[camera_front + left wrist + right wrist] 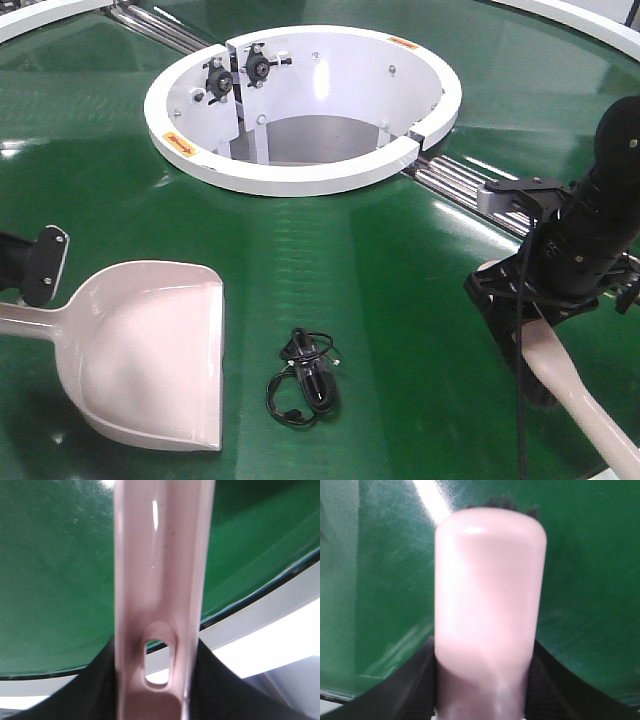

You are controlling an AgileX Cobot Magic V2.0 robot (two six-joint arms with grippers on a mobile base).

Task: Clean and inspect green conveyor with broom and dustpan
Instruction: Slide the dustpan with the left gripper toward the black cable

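Note:
The green conveyor [400, 260] fills the front view. The pale pink dustpan [150, 350] lies flat on it at the lower left, mouth facing right. My left gripper [30, 298] is shut on the dustpan's handle at the left edge. In the left wrist view the slotted handle [160, 605] sits between the jaws of that gripper [157, 685]. My right gripper [530, 320] is shut on the pink broom [585, 410] at the right. In the right wrist view the broom's back [490, 590] runs out from that gripper [485, 685], with dark bristles [502, 502] past its tip over the belt.
A tangle of black cable [302, 378] lies on the belt just right of the dustpan's mouth. The white ring hub [300, 172] stands behind it, with chrome roller strips [455, 185] running off to the right. The conveyor's white rim [260, 610] is under the left wrist.

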